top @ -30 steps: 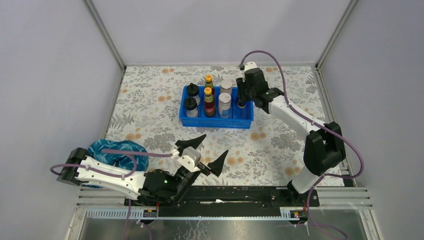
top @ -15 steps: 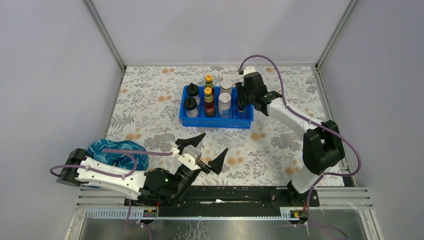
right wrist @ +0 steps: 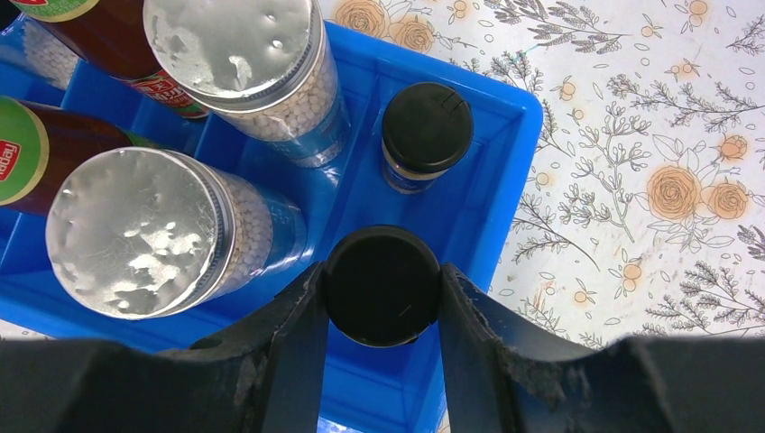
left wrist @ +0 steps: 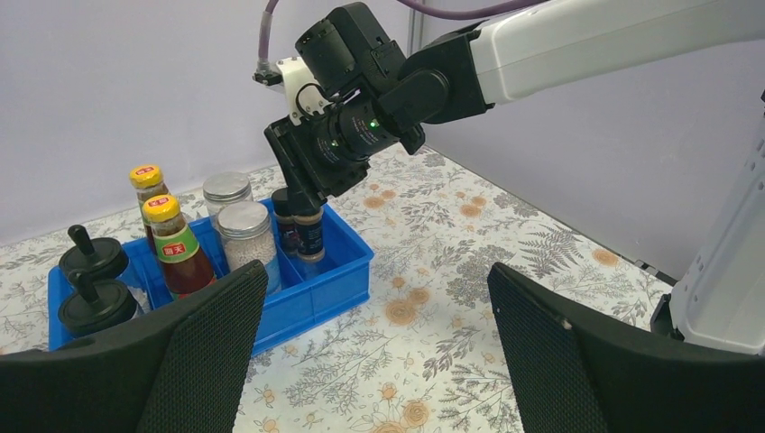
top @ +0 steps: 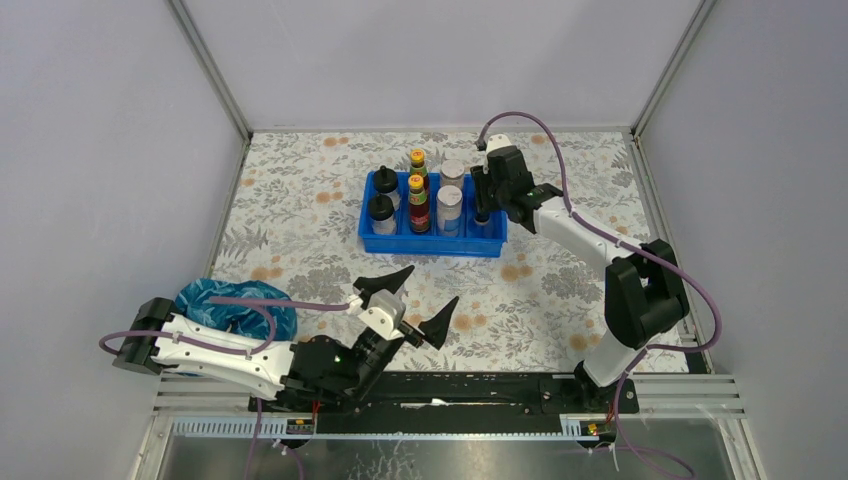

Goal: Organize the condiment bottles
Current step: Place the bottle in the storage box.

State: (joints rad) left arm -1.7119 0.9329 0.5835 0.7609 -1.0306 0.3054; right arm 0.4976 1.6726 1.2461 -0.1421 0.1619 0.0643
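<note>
The blue tray point(top: 432, 245) holds the condiment bottles. Two black-domed bottles point(top: 382, 207) stand at its left. Beside them come two red-labelled yellow-capped bottles point(top: 417, 186) and two silver-lidded jars point(top: 449, 197). My right gripper point(right wrist: 382, 287) is shut on the cap of a tiny black-capped bottle point(right wrist: 382, 271), low inside the tray's right-hand compartment point(right wrist: 519, 108). The other tiny bottle point(right wrist: 427, 126) stands just behind it in the same compartment. My left gripper point(top: 428, 290) stands open near the table's front edge, nothing between its fingers.
A crumpled blue patterned cloth point(top: 235, 308) lies at the front left beside my left arm. Grey walls with metal frame posts close in the floral table point(top: 300, 215) on three sides. The right arm point(left wrist: 577, 36) reaches over the table's right half.
My right gripper has shifted slightly left and down into the tray's right compartment with the tiny bottle. The left gripper has stayed near the front edge, its fingers as wide open as before.
</note>
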